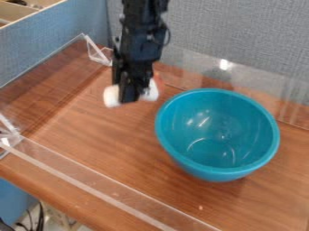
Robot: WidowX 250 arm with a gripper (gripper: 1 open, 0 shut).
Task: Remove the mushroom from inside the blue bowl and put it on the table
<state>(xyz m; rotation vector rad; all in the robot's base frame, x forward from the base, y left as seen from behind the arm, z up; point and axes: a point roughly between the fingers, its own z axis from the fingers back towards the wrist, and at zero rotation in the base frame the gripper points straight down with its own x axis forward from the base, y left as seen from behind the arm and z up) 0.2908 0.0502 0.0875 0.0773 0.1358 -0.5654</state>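
The gripper point(129, 88) points down, closed on the mushroom point(122, 94), which seems to hang just above the table point(85, 126), though the blur makes contact hard to judge. It is left of the bowl point(219, 135), clear of its rim.

We see only small pieces of the mushroom point(117, 95): its pale stem sticks out at the left of the gripper point(130, 91), a white part with a little orange shows at the right, and the middle is covered by the black fingers. The whole is a bit blurred, so we cannot tell where the jaws press. The arm point(143, 23) is cut off by the top edge. The table point(85, 135) runs out of view at the bottom and right.
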